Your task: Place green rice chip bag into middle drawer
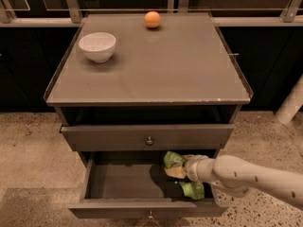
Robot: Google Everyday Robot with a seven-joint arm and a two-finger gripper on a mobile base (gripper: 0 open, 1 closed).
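Observation:
The green rice chip bag is a crumpled light-green foil bag at the right side of the open middle drawer, over its grey tray. My gripper reaches in from the right on a white arm and sits right at the bag, between its upper and lower green parts. The bag hides the gripper's tip. The drawer is pulled out, with its front panel and knob at the bottom edge of the view.
Another grey drawer front with a round knob sits slightly pulled out above the open drawer. On the cabinet top stand a white bowl at the back left and an orange ball at the back.

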